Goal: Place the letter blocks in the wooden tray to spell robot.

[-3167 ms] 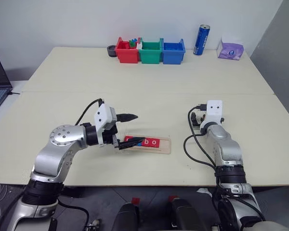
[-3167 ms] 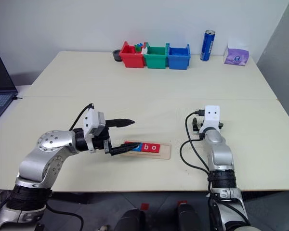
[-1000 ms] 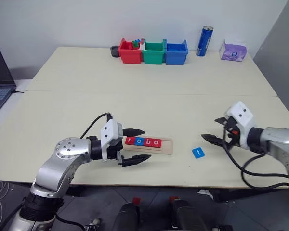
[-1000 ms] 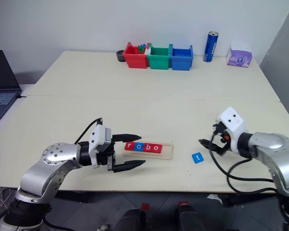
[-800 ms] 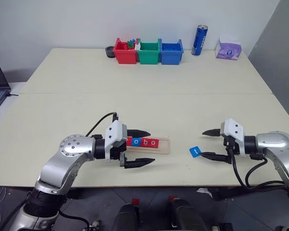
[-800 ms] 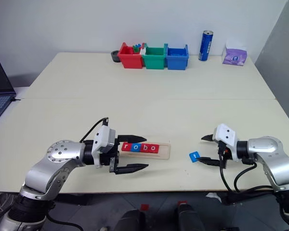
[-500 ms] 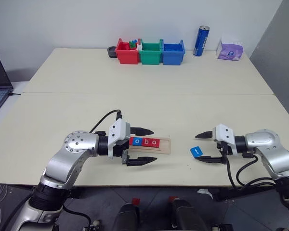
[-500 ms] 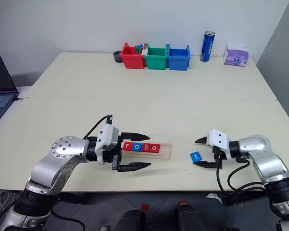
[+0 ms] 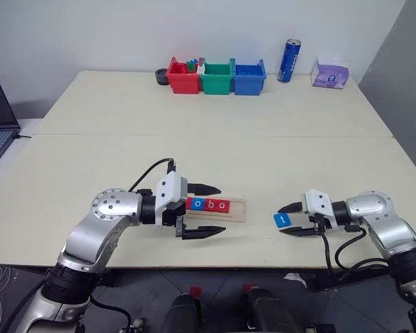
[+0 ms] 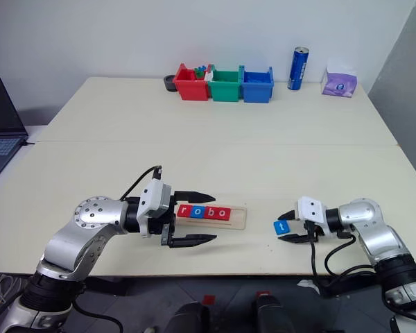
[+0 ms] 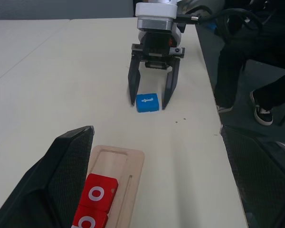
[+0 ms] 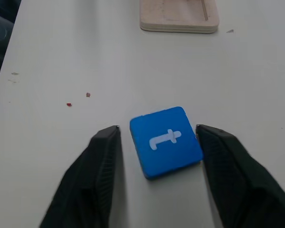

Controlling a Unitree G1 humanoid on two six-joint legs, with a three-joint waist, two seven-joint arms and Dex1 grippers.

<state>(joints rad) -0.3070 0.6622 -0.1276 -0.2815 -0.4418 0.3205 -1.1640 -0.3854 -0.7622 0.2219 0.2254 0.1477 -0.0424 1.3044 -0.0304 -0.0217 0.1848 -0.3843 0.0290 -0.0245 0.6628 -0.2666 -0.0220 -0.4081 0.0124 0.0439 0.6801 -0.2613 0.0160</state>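
Small blue square letter tile (image 11: 147, 102) flat on cream tabletop (image 11: 61, 71), flanked by right gripper (image 11: 147, 100) black fingers; pale wooden grooved tray (image 11: 126, 164) nearer, holding red "o" tile (image 11: 99, 193)

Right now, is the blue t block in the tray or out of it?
Out: the blue t block lies flat on the table, apart from the wooden tray.
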